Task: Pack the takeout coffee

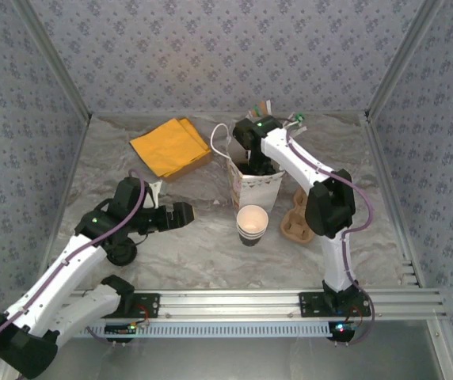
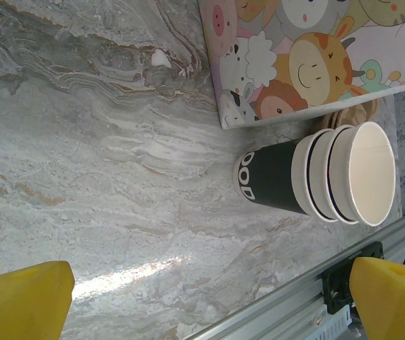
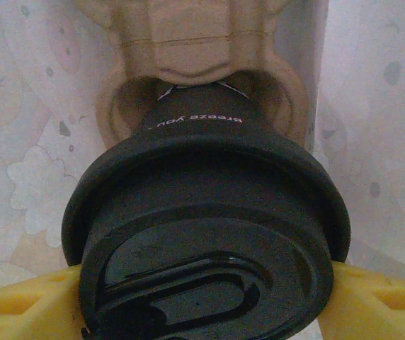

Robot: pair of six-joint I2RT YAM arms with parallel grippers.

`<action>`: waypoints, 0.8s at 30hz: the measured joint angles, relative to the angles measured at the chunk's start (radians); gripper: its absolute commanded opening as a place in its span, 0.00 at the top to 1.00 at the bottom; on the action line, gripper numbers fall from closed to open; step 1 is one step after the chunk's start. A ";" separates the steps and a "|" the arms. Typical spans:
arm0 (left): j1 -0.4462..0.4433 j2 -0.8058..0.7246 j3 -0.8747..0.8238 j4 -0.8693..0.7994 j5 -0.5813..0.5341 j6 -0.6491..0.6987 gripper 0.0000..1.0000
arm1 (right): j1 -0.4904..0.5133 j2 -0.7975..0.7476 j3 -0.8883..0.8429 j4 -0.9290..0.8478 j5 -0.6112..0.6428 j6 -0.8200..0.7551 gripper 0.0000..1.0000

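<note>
One lidded cup (image 3: 202,212) is already down inside the bag (image 1: 254,188), seated in a carrier (image 3: 209,49). The right gripper (image 3: 202,312) pinches its lid from both sides. A stack of paper cups (image 1: 252,222), not the takeout coffee, stands outside on the table (image 1: 195,253), upright and open, just at the bag's 6 o'clock. So I judge the packing nearly finished: the takeout coffee is the lidded cup already in the bag.

The left gripper (image 1: 183,215) hovers at the stack's 9 o'clock, near but apart, its fingers spread wide and holding nothing. A second carrier (image 1: 296,224) lies at the stack's 3 o'clock, partly behind the right arm.

Some things are hard to make out. From the left wrist the stack shows several cups nested together, and I see only a pale inside, so I take them to be empty. From above, the bag's walls hide the right gripper's fingers. The lidded cup's base is sunk in its carrier. I cannot tell whether the bag has room for more.
</note>
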 measured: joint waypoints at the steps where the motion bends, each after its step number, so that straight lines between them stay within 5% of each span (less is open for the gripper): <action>1: 0.000 0.002 0.000 0.000 0.000 0.000 0.00 | 0.000 0.001 0.002 -0.001 0.000 0.000 0.22; 24: 0.000 0.003 0.000 0.000 0.000 0.005 0.00 | 0.000 0.004 0.007 -0.006 0.000 0.000 0.21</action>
